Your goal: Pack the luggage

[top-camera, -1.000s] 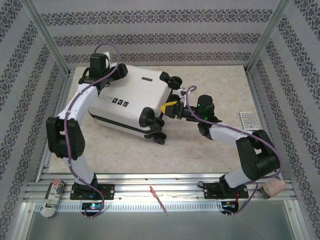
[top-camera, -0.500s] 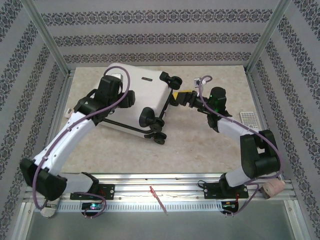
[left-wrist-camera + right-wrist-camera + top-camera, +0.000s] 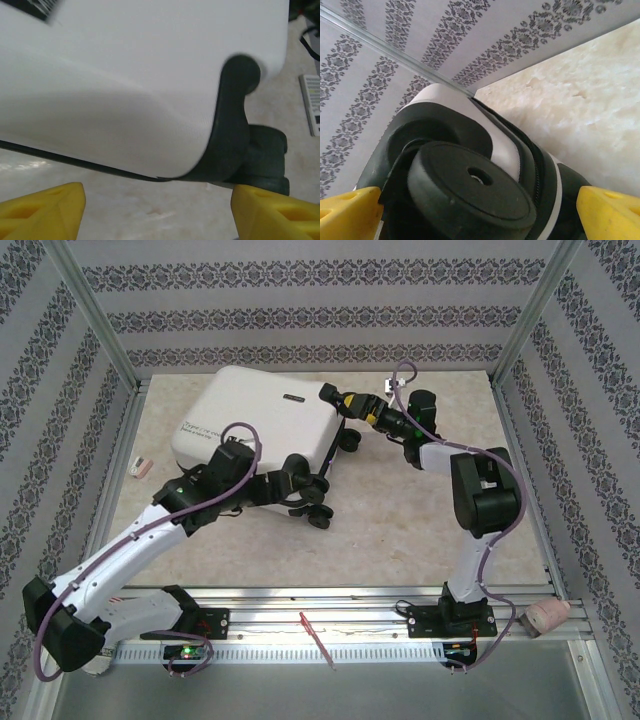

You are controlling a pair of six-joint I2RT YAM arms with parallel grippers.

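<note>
L tool [image 3: 160, 212] swung to luggage [image 3: 250, 420] near corner, spread; R tool [image 3: 480, 215] reached far wheel [image 3: 470, 185], spread round it.

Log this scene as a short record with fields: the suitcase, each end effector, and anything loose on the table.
luggage: white shell, shut, broad side up on the table
left end effector: open, at the near wheel corner
right end effector: open, far wheel between its fingers
loose: small white item, table's left side
</note>
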